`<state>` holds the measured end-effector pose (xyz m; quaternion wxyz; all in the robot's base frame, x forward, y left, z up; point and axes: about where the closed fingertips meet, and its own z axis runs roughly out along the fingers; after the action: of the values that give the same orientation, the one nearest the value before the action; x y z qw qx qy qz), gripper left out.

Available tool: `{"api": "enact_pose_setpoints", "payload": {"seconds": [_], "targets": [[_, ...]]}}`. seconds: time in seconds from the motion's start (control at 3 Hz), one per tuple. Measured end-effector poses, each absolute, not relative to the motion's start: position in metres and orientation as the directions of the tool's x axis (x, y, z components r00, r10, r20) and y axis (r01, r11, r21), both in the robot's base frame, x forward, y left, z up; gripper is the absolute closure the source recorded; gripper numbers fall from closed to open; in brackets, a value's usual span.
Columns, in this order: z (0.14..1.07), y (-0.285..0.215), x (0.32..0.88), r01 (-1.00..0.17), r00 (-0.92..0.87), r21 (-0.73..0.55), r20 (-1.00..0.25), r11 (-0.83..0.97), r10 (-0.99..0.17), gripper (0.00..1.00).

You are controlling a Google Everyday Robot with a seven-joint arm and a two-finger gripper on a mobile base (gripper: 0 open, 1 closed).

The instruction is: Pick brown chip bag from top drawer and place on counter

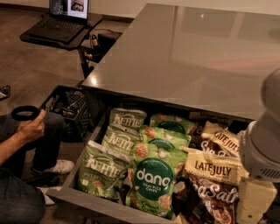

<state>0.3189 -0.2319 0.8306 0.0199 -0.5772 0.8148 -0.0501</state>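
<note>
The top drawer (109,208) stands pulled out under the counter (197,57), a glossy grey slab. Two brown chip bags lie at the drawer's right. One has a cream "LATE JULY" band and "Sea Salt" lettering (213,175). The other lies behind it (222,141). My arm's white joint (261,146) comes in at the right edge. The gripper (250,205) hangs below it, over the drawer's right end and just right of the front brown bag. Its lower part runs out of view.
Green Kettle bags (105,168) and green dang bags (154,179) fill the drawer's left and middle. A seated person at the left holds a black ring (24,113). A black crate (70,107) stands beside the drawer. A laptop (65,13) sits on a black stand.
</note>
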Motion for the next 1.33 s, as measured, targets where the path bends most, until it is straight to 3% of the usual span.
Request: {"api": "enact_pose_setpoints", "payload": {"seconds": [1.0,1.33], "targets": [[0.773,-0.212,0.357,-0.944,-0.328,-0.074,0.064,0.323,-0.943,0.0],[0.756,-0.214,0.367,-0.94,-0.339,-0.066,0.079,0.334,-0.938,0.06]]}}
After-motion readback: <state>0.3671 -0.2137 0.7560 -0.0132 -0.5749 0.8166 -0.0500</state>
